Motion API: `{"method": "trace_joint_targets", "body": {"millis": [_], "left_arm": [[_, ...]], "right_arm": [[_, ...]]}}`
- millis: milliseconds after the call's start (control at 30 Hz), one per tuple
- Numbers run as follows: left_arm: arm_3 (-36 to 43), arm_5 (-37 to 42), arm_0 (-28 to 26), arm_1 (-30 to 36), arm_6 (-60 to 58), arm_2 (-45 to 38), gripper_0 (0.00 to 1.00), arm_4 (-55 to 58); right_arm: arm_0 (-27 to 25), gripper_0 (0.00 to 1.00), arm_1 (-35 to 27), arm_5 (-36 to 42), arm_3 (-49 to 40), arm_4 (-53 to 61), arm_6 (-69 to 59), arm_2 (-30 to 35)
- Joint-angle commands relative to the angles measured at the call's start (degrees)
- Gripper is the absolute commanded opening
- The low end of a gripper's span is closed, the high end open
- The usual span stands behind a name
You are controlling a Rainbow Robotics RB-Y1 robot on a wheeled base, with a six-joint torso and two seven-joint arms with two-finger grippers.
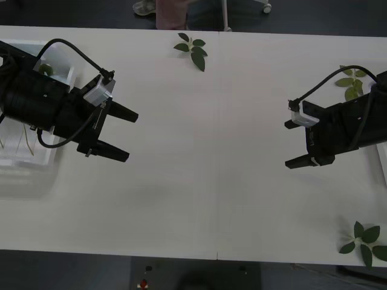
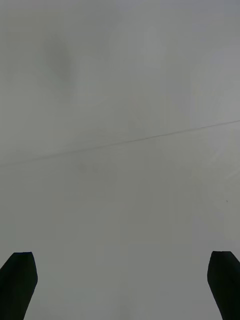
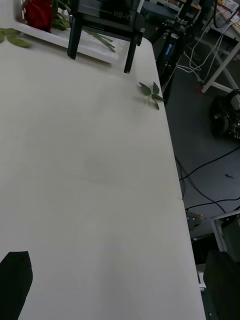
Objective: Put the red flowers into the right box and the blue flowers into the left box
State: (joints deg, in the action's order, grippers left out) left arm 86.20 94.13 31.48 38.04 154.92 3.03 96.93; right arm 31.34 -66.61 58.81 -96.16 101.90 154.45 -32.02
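Both my grippers, left (image 1: 121,134) and right (image 1: 293,143), hover open and empty over bare table (image 1: 205,181). Red flowers (image 3: 37,12) already lie in the right box (image 3: 95,47). Only leaf sprigs (image 1: 192,49) remain loose; grabbing one by mistake is my risk.

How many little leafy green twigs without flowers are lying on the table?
3 in the front view: one leaf sprig at the table's far edge near the middle, one behind the right arm, one at the near right corner. The arms may hide more.
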Motion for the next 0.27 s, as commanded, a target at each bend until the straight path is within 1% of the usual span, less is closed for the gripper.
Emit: {"method": "trace_joint_targets", "body": {"millis": [33,267], "left_arm": [[0.9,-0.53,0.51,0.28,0.08,-0.83,1.0,0.72],[0.9,-0.53,0.51,0.28,0.08,-0.83,1.0,0.72]], "right_arm": [[0.74,1.0,-0.45,-0.19,-0.96,0.14,0.55,1.17],[0.74,1.0,-0.45,-0.19,-0.96,0.14,0.55,1.17]]}}
